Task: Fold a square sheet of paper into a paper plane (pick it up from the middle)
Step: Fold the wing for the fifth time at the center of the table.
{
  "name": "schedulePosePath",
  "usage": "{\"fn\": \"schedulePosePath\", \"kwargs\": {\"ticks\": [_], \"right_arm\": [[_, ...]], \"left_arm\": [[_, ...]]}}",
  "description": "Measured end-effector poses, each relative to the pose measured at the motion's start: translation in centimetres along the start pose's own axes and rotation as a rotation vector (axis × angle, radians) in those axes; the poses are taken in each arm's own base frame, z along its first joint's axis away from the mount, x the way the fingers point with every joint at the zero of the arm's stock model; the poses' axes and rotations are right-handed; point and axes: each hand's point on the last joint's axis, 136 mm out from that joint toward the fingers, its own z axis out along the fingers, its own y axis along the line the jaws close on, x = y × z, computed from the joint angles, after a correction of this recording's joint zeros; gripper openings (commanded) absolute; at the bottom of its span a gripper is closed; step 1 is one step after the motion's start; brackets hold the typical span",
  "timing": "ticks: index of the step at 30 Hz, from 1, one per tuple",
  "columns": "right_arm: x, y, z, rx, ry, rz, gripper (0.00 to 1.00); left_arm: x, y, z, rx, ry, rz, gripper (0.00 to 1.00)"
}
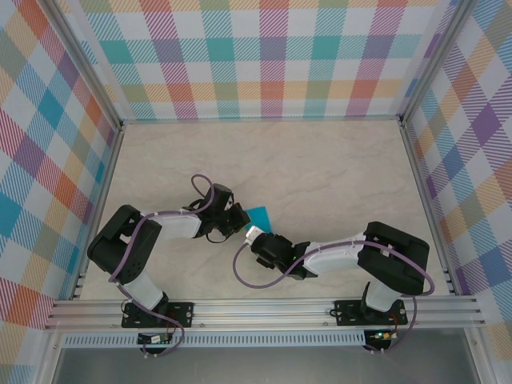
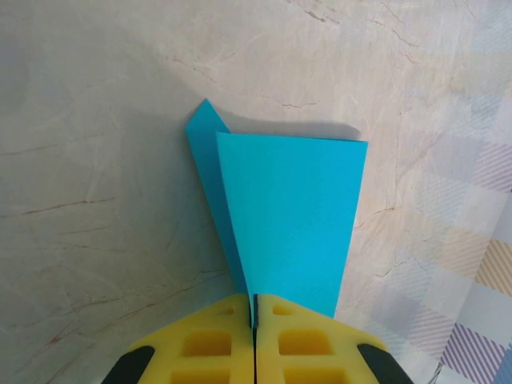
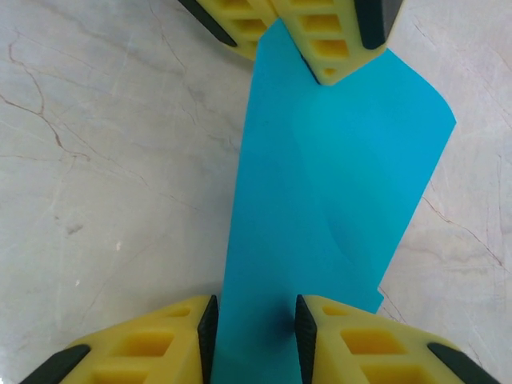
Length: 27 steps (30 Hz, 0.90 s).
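The teal-blue paper is folded into a tapered, dart-like piece and sits mid-table between my two grippers. My left gripper is shut on the narrow end of the paper. The wide end fans away from it, and a second layer peeks out on the left. In the right wrist view the paper runs from the left gripper's yellow fingers at the top down between my right gripper's fingers. The right gripper is open, its pads either side of the paper's near end with a gap.
The marble-patterned table top spreads behind the arms. Checked walls and aluminium rails enclose it at the back and both sides. Both arms crowd the near middle, with a purple cable looping under the right wrist.
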Motion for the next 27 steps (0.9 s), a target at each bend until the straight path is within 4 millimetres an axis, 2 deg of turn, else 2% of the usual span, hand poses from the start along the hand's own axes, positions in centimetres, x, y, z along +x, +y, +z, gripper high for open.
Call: {"fn": "schedulePosePath", "kwargs": {"ticks": [6,10,13,15,17,23,27], "right_arm": [[0.3,0.0,0.0,0.006,0.004,-0.002,0.26],[0.3,0.0,0.0,0.006,0.004,0.006,0.19],[0.3,0.0,0.0,0.005,0.004,0.012,0.1],[0.3,0.0,0.0,0.002,0.004,0.018,0.08],[0.3,0.1,0.1,-0.009,0.006,0.034,0.07],[0.6,0.4,0.6,-0.105,0.0,0.118,0.06],[0.6,0.3,0.7,-0.206,-0.006,0.221,0.06]], "left_arm": [[0.1,0.2,0.0,-0.009,0.004,-0.003,0.06],[0.2,0.5,0.0,-0.021,0.006,-0.008,0.08],[0.2,0.5,0.0,-0.021,0.006,-0.009,0.17],[0.2,0.5,-0.1,-0.023,0.003,-0.01,0.24],[0.1,0.5,-0.4,-0.028,-0.003,-0.012,0.38],[-0.3,0.1,-2.6,-0.053,-0.064,-0.004,0.67],[-1.0,-0.4,-5.0,-0.067,-0.134,0.004,0.72]]}}
